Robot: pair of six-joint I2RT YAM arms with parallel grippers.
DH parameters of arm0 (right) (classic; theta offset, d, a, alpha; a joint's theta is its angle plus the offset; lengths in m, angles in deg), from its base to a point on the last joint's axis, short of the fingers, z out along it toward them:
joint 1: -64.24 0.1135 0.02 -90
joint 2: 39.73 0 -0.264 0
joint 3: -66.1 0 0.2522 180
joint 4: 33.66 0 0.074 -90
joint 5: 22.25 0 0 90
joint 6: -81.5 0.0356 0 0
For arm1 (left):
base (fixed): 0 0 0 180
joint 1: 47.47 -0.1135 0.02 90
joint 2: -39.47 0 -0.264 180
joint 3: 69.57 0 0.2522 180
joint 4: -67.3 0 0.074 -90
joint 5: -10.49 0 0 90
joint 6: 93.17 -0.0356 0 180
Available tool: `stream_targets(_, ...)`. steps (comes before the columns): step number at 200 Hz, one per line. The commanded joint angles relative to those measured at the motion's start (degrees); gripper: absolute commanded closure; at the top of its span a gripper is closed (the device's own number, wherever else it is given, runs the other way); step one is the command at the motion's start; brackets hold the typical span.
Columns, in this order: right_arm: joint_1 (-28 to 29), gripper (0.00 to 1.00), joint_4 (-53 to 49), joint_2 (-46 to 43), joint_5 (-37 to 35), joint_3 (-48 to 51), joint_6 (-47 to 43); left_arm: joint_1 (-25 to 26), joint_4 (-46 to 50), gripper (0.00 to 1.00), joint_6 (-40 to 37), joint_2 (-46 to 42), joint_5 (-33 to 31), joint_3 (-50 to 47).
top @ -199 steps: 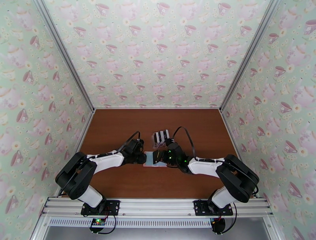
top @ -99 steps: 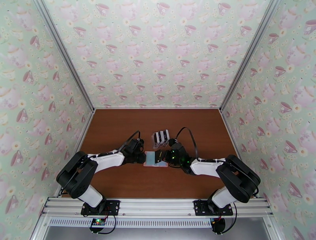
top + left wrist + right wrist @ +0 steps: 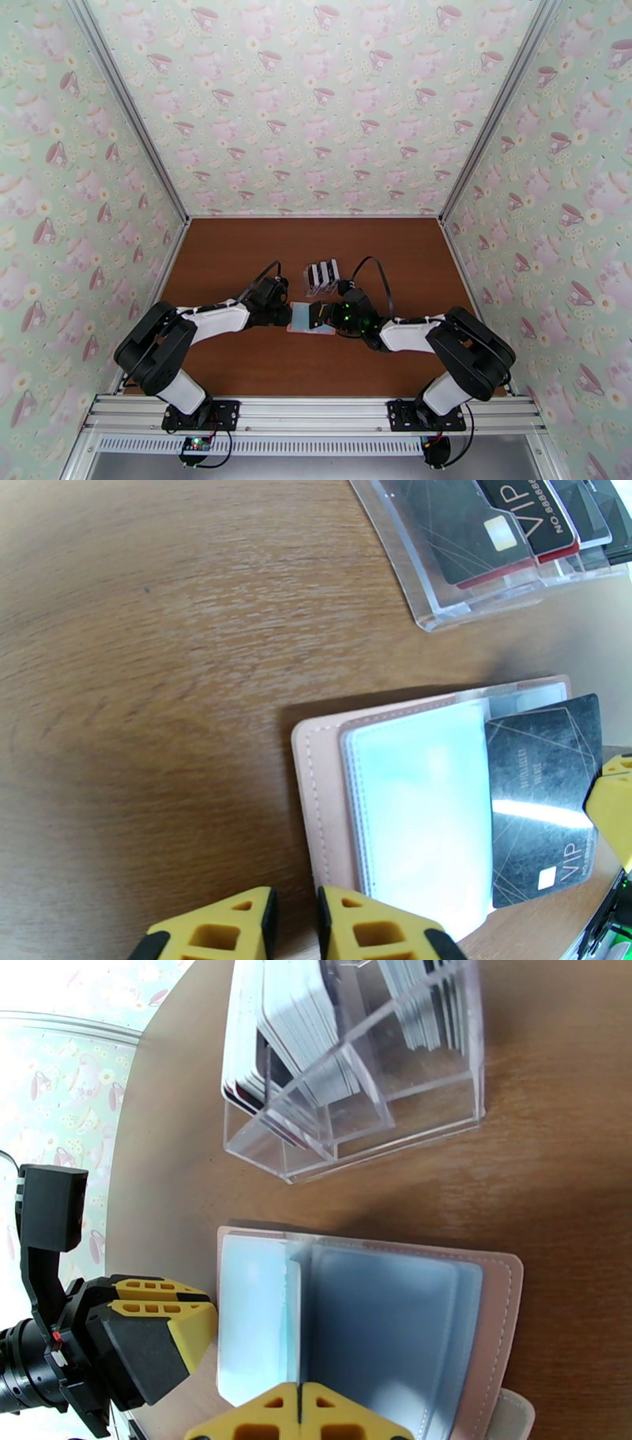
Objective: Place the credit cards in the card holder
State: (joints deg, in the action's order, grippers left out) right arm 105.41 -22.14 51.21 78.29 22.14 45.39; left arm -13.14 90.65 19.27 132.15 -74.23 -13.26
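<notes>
A small pink folding wallet (image 3: 316,796) lies open on the brown wooden table (image 3: 158,677), its pale blue-grey pockets facing up, at the lower right of the left wrist view. A thin black plastic card with silver lines (image 3: 541,788) rests tilted over the wallet's right half. The right gripper (image 3: 300,1390) pinches the card, jaws pressed together. The left gripper (image 3: 296,898) sits at the wallet's lower edge, its jaws narrow with bare wood in the gap. A clear slotted plastic rack (image 3: 442,598) of cards stands at the upper right.
</notes>
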Motion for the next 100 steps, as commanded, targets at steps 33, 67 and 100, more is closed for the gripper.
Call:
stream_targets(33,-0.19,1.00,-0.94,-1.91,-0.46,0.76,0.60,0.41,1.88,0.77,-0.20,3.20,2.19,-0.88)
stream_targets(67,-0.22,1.00,0.02,-0.81,0.34,0.58,0.92,0.45,1.84,0.77,-0.20,3.30,2.36,-0.79)
stream_targets(100,-0.19,1.00,2.16,1.17,1.45,0.40,1.54,0.40,1.73,0.77,-0.20,3.56,2.62,-0.73)
